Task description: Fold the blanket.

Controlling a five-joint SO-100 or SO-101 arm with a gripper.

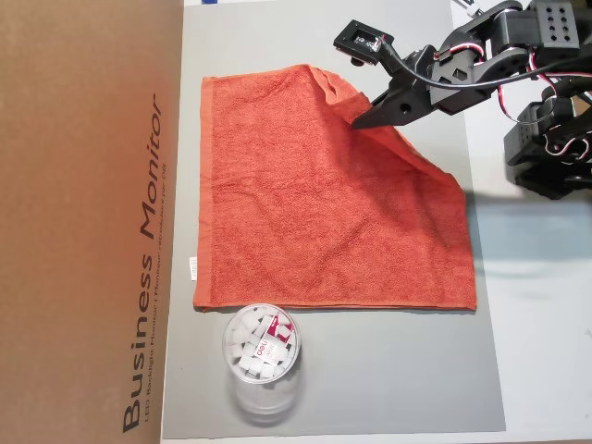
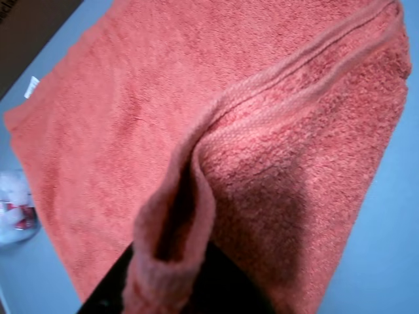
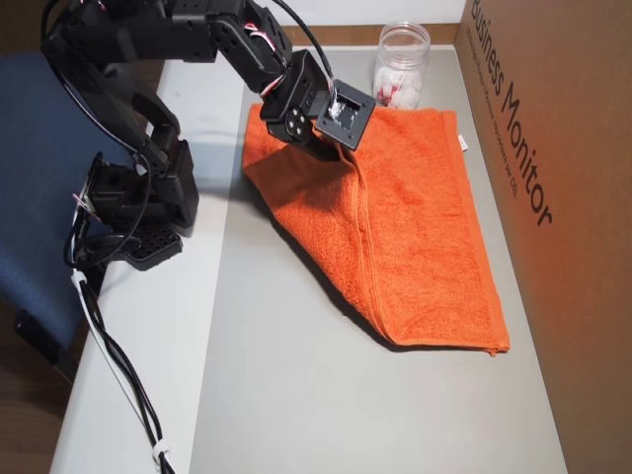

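The blanket (image 1: pixel 314 213) is an orange-red terry towel lying on a grey mat (image 1: pixel 370 370), with a small white tag (image 1: pixel 192 268) on its left hem in this overhead view. My gripper (image 1: pixel 365 118) is shut on the blanket's upper right corner, which is lifted off the mat and drawn inward, so the right edge runs diagonally. In the wrist view a hemmed fold of the blanket (image 2: pixel 131 98) is pinched in the gripper (image 2: pixel 163 288), between black fingers (image 2: pixel 222 291). In another overhead view the blanket (image 3: pixel 425 237) drapes down from the wrist.
A clear plastic jar (image 1: pixel 262 356) with white pieces inside stands just below the blanket's bottom edge. A large cardboard box (image 1: pixel 83 222) runs along the mat's left side. The arm's base (image 1: pixel 546 148) sits at the right on a white table.
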